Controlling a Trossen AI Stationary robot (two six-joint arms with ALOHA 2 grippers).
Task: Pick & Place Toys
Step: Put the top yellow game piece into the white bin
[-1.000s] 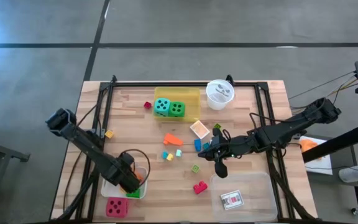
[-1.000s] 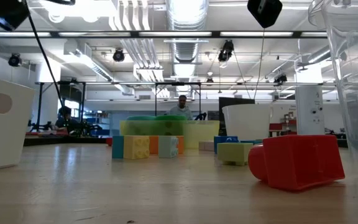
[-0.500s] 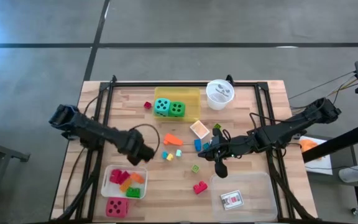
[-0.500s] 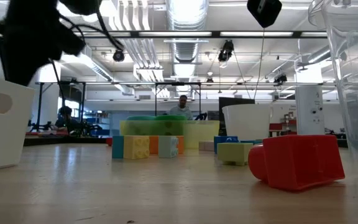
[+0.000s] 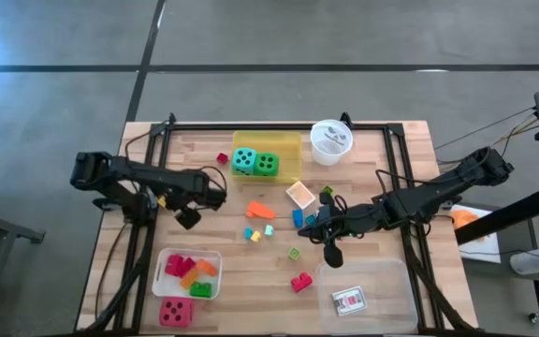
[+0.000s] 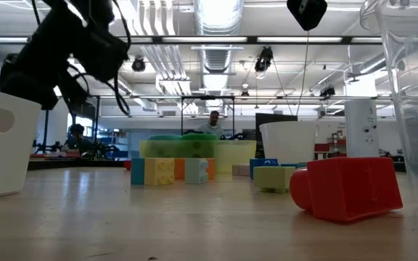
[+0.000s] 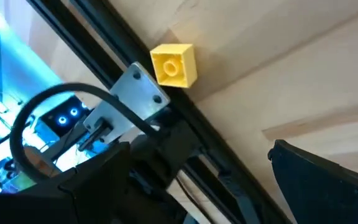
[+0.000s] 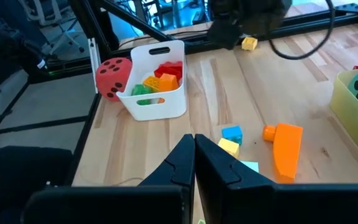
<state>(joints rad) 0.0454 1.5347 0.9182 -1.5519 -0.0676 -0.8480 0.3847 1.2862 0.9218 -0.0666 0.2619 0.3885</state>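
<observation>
Left gripper: my left gripper (image 5: 187,217) hangs over the left part of the table (image 5: 363,150), fingers spread, nothing between them.
Right gripper: my right gripper (image 5: 333,255) sits right of centre, fingers pressed together, empty.
Yellow block: a yellow block (image 7: 174,64) lies beside the black rail at the table's left edge, close to my left arm.
White bin: the white bin (image 5: 168,261) at the near left corner holds red, orange and green blocks (image 5: 191,274).
Red die: the red die (image 5: 175,312) stands just beside that bin, on its near side.
Yellow tray: the yellow tray (image 5: 288,142) at the far middle holds the teal die (image 5: 244,160) and the green die (image 5: 267,165), side by side.
Loose blocks: an orange block (image 5: 259,210), blue block (image 5: 298,217), small green block (image 5: 294,254) and red block (image 5: 300,282) lie scattered mid-table.
Clear tray: the clear tray (image 5: 391,271) at the near right holds a playing card (image 5: 349,300).
White cup: the white cup (image 5: 330,140) stands at the far edge, right of the yellow tray.
</observation>
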